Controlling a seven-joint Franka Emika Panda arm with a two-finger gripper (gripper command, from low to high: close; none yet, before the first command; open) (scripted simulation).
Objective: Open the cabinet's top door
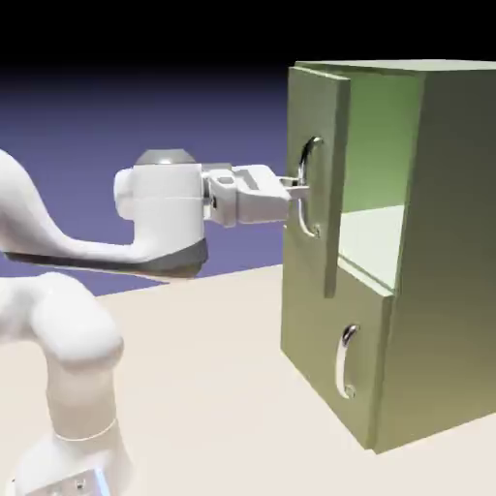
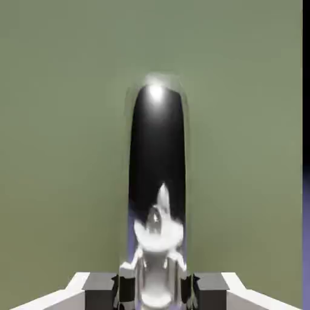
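Cabinet stands on the surface, olive green, with two front doors. Top door is already ajar: its panel stands off the cabinet body and the pale interior shows behind it. Lower door sits below the top door and looks shut, with its small handle untouched.

Pincer is at the long curved handle on the top door, about mid-height of that bar. Hand view: the handle fills the middle as a shiny dark bar running down between the two grey fingertips, which sit tight on either side, so the pincer is clamped on the handle. The green door panel fills the view behind the bar.

Step in hand, as I judge it: pulling the top door further out from the cabinet. To do it well:
- hold the clamp firm, as the rounded bar could slide vertically in the fingers
- pull along the door's arc about its hinge, not straight back, rotating the wrist with the panel
- keep the pull level so the grip doesn't ride up the curve

Risk: a straight-line pull may twist the bar out of the fingers. Door is only partly open, more travel needed.
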